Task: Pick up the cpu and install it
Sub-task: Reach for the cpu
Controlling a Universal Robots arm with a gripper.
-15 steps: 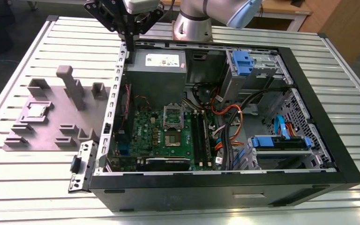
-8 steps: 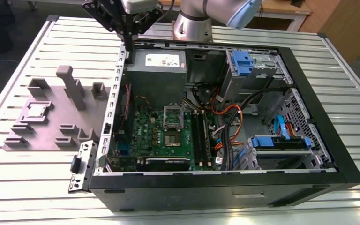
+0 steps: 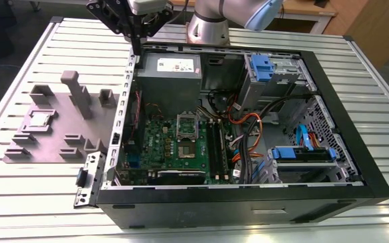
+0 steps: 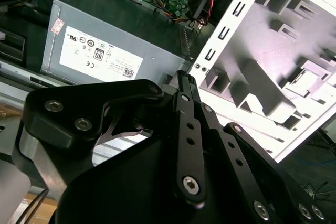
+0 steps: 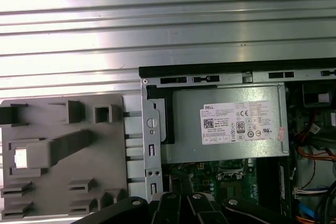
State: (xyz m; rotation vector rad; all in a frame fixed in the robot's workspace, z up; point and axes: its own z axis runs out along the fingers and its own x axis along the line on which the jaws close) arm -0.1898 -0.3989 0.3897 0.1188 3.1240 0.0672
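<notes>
The cpu (image 3: 40, 119) lies in the grey fixture (image 3: 59, 152). It is judged light, stiff and fragile; grip opposite rims. The gripper (image 3: 138, 49) has its jaws closed and empty.

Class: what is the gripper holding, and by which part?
Nothing is held: the gripper hangs empty over the case edge, while the cpu lies on the grey holder.

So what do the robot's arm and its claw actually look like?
The arm is a thick, round, silvery-grey tube with a pale blue cap on one joint. The gripper at its end is matt black: flat, jointed metal bars pinned together with silvery bolts, on a chunky black body.
</notes>
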